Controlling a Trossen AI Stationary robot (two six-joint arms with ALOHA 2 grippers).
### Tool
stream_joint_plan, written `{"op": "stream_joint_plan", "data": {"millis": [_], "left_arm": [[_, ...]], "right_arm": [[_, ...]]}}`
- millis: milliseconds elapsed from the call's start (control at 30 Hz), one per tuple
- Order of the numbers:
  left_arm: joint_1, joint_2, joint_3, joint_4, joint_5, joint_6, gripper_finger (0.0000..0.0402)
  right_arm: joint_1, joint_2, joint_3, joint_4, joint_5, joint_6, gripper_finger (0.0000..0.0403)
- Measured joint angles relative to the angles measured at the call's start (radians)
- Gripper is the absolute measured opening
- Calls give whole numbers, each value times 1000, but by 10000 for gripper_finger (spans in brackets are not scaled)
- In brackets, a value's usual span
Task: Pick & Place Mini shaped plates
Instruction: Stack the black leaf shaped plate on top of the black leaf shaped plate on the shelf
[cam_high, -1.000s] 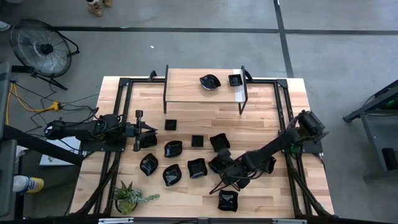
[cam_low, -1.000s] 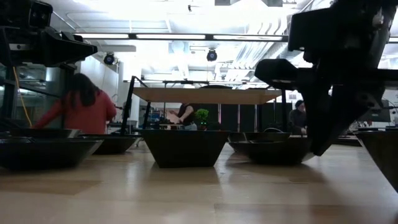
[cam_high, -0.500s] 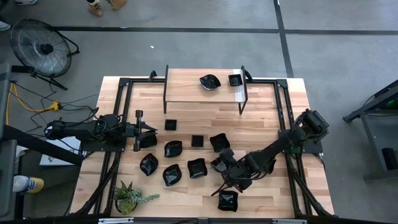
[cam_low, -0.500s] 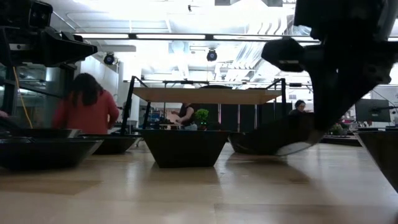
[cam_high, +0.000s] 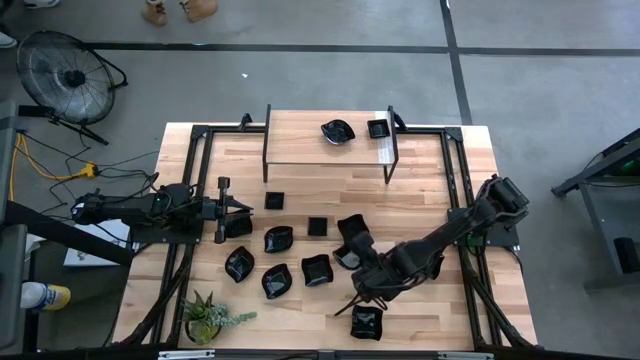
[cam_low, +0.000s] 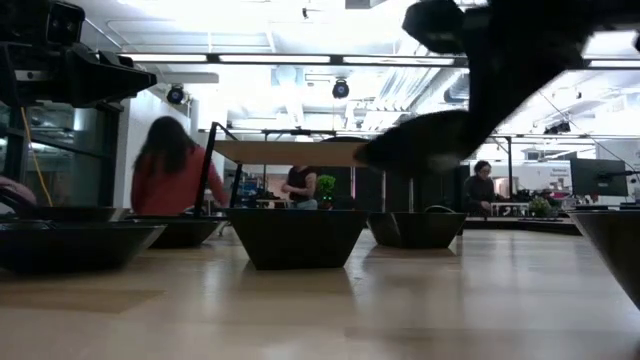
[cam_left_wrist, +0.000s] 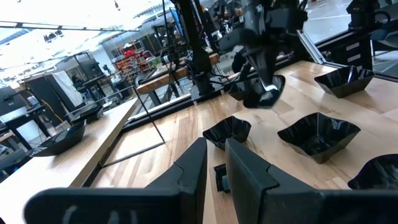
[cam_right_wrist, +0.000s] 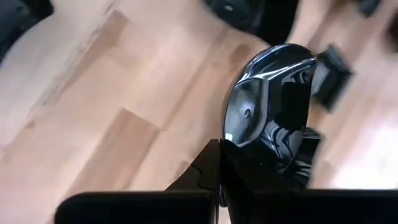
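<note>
Over the table's middle-right, the right gripper (cam_high: 352, 262) is clamping a glossy black mini plate (cam_right_wrist: 272, 102) by its rim and carrying it clear of the wood now; a second ago it was sitting among the other dishes (cam_high: 277, 282). So the pick's done, placing's next. Left gripper (cam_high: 243, 207) is idling, fingers slightly apart. No readable writing anywhere.

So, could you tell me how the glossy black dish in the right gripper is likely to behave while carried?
The dish keeps its bowl shape, pinched at one edge by the right gripper, so it is probably stiff. Its shiny glaze looks slippery, and it hangs tilted, so it might swivel or slip.
</note>
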Motion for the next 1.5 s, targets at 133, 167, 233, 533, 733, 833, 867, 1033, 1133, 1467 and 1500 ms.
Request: {"op": "stream_joint_plan", "data": {"millis": [133, 167, 233, 533, 733, 833, 867, 1033, 1133, 1467, 1500], "left_arm": [[0, 0, 0, 0, 0, 0, 56], [0, 0, 0, 0, 0, 0, 56], [0, 0, 0, 0, 0, 0, 56], [0, 0, 0, 0, 0, 0, 56], [0, 0, 0, 0, 0, 0, 56], [0, 0, 0, 0, 0, 0, 56], [0, 0, 0, 0, 0, 0, 56], [0, 0, 0, 0, 0, 0, 56], [0, 0, 0, 0, 0, 0, 56], [0, 0, 0, 0, 0, 0, 56], [0, 0, 0, 0, 0, 0, 56]], "right_arm": [[-25, 0, 68, -78, 64, -51, 1], [-34, 0, 85, -101, 84, -69, 1], [-54, 0, 119, -135, 124, -104, 1], [-167, 0, 230, -197, 187, -263, 0], [-231, 0, 259, -195, 186, -316, 0], [-257, 0, 264, -196, 185, -322, 0], [-267, -1, 264, -196, 184, -322, 0], [-311, -12, 264, -197, 179, -321, 0], [-332, -19, 264, -199, 179, -320, 0], [-376, -114, 185, -195, 220, -319, 0], [-383, -125, 175, -190, 231, -320, 0]]}}
